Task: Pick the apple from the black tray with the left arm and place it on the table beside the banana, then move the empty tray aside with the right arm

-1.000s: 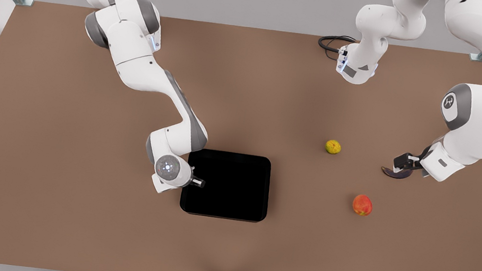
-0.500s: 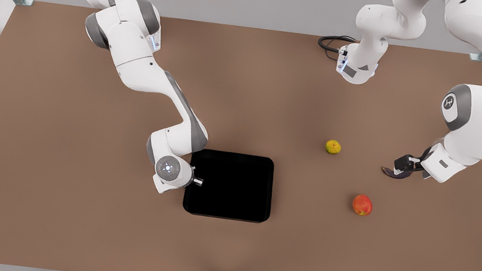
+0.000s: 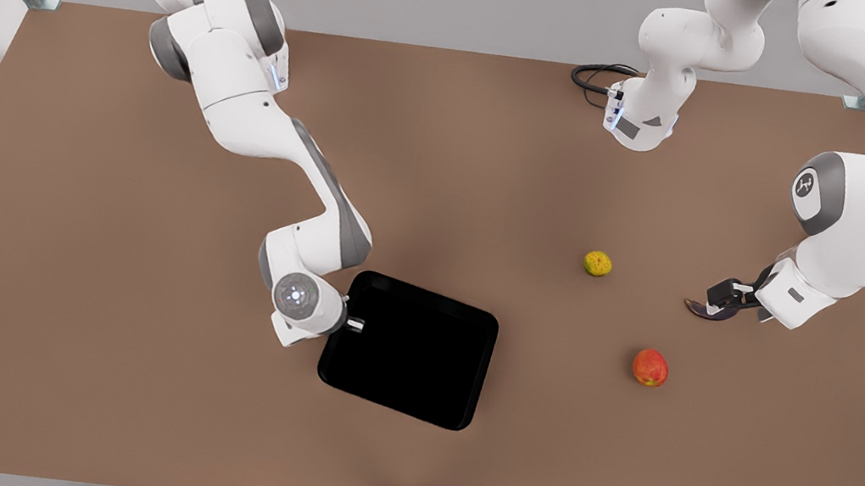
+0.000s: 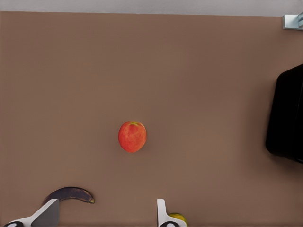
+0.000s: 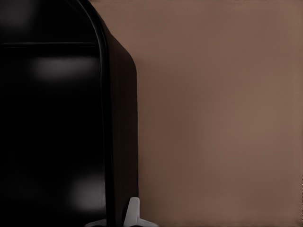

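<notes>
Across the brown table [image 3: 88, 312], my right gripper [image 3: 352, 323] is pinching the black tray [image 3: 415, 360] at its nine-o'clock rim. The tray is sitting skewed, so I'm expecting that off-centre hold may slip. My left gripper [image 3: 719, 301] is waiting, spread, by the banana [image 3: 695, 309].

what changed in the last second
The right gripper, at the tray's edge, has turned it askew. The apple, banana, yellow-green fruit and left gripper stayed put.

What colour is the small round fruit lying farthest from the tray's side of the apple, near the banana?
Yellow-green fruit, clearest in the front view.
</notes>
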Controlling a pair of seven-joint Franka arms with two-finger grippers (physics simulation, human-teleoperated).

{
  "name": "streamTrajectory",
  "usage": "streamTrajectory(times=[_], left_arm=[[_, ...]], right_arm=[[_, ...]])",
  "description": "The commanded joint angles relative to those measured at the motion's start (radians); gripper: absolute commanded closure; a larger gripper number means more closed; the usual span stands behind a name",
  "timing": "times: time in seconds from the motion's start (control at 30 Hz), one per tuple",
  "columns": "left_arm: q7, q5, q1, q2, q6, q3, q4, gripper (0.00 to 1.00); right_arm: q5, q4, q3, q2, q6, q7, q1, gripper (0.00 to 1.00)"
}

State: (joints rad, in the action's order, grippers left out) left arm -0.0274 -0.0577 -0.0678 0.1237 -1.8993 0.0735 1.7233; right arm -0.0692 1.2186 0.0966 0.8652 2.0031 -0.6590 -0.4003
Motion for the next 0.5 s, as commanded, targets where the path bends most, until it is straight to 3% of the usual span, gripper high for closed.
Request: streamTrajectory(times=[0.0,0.3,0.47], left_arm=[[0.006,0.001,0.0,-0.001,0.0,0.0,-0.001,0.0],[0.009,0.001,0.0,0.001,0.0,0.0,0.001,0.0],[0.009,0.001,0.0,0.001,0.0,0.0,-0.001,0.0]], right_arm=[[0.003,-0.001,0.0,-0.017,-0.027,0.01,0.003,0.84],[0.008,-0.001,-0.017,-0.186,-0.256,0.239,0.098,0.86],[0.006,-0.001,-0.192,-0.236,-0.32,0.651,0.132,0.86]])
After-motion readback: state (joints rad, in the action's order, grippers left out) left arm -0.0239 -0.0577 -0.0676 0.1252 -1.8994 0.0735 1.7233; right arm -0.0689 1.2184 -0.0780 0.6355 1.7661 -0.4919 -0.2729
